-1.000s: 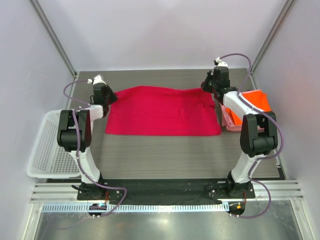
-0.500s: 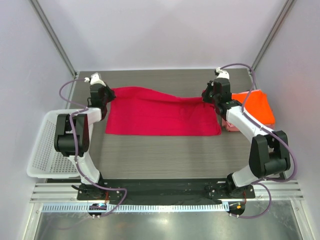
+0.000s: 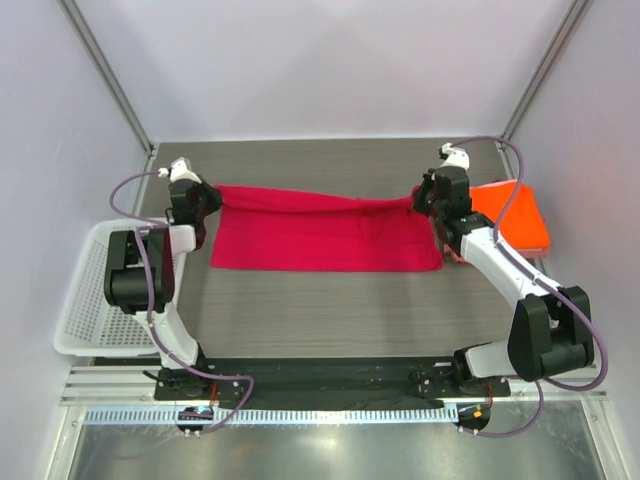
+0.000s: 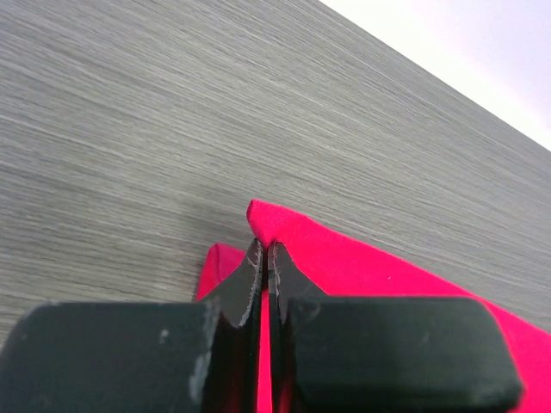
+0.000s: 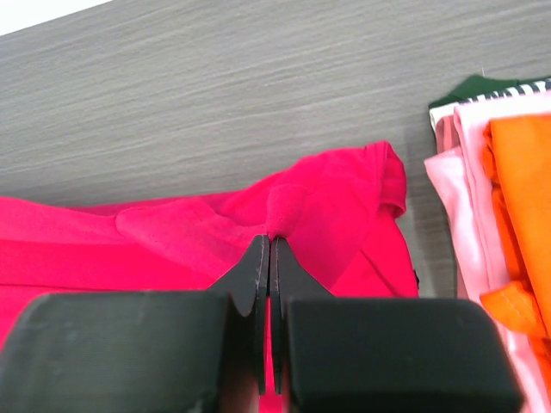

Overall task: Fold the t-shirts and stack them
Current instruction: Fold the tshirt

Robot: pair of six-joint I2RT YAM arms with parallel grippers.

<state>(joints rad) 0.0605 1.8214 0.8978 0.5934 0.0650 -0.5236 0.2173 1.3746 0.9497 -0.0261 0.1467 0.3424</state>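
Two pinches carry this fold. The left gripper (image 3: 198, 200) is pressed together on one far corner of the soft crimson-magenta cloth t-shirt (image 3: 330, 238). The right gripper (image 3: 428, 196) is clamped on a bunched nub at the other far corner. The far edge stretches between them, sagging slightly, and the rest lies flat on the grey wood-grain table (image 3: 350, 310) on the near side of both grippers.

The right bite looks small and lumpy, so cloth may slip out mid-fold and skew the crease. Uneven travel would do the same. Just outboard of the right gripper sits the folded bright orange cloth t-shirt (image 3: 510, 212) on the pale pink cloth t-shirt (image 5: 452, 202), and a wide swing could drag that stack.
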